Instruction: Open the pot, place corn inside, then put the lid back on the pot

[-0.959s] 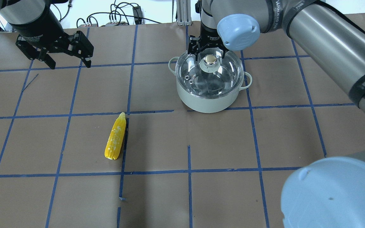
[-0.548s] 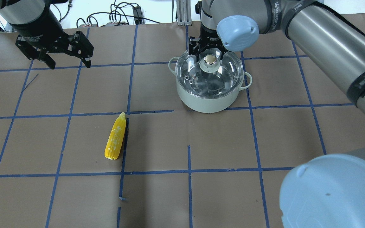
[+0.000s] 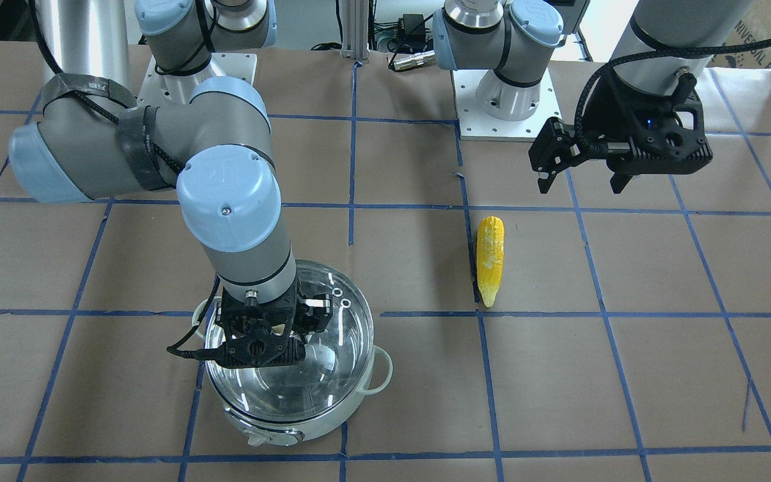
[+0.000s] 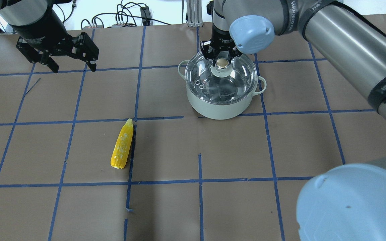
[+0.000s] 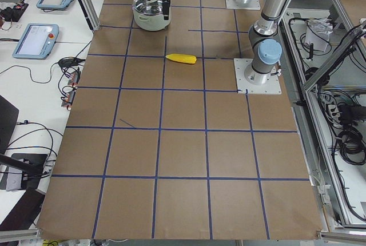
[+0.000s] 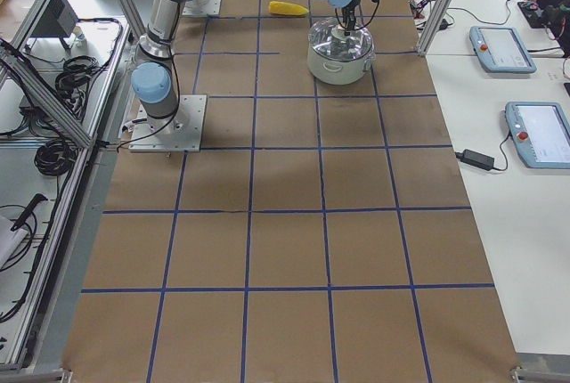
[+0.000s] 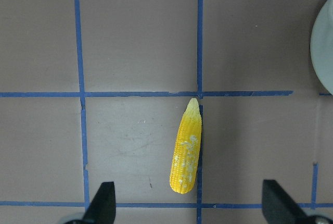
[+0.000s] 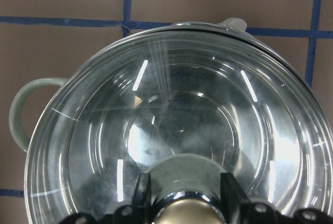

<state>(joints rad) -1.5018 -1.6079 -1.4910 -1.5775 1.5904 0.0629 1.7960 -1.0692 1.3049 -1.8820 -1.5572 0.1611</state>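
Observation:
The pot [image 4: 218,107] stands at the far middle-right of the table, with the glass lid [image 4: 236,78] resting on it. My right gripper [image 4: 222,62] reaches down from above, and its fingers are closed on the lid's beige knob [image 4: 222,62]. The right wrist view shows a finger [image 8: 141,187] on each side of the knob, above the lid [image 8: 182,114]. The corn [image 4: 122,145] lies flat on the table left of centre, with its tip pointing away from me. My left gripper [image 4: 74,68] is open and empty, and hovers high at the far left. In the left wrist view the corn [image 7: 187,151] lies below it.
Brown paper with a grid of blue tape [image 4: 199,167] covers the table. Cables [image 4: 126,16] lie beyond the far edge. The right arm's elbow [image 4: 350,201] fills the near right corner. Tablets [image 6: 503,49] lie on side benches.
The right gripper's fingers have drawn in around the lid's knob. The lid, pot, corn and left arm have not moved.

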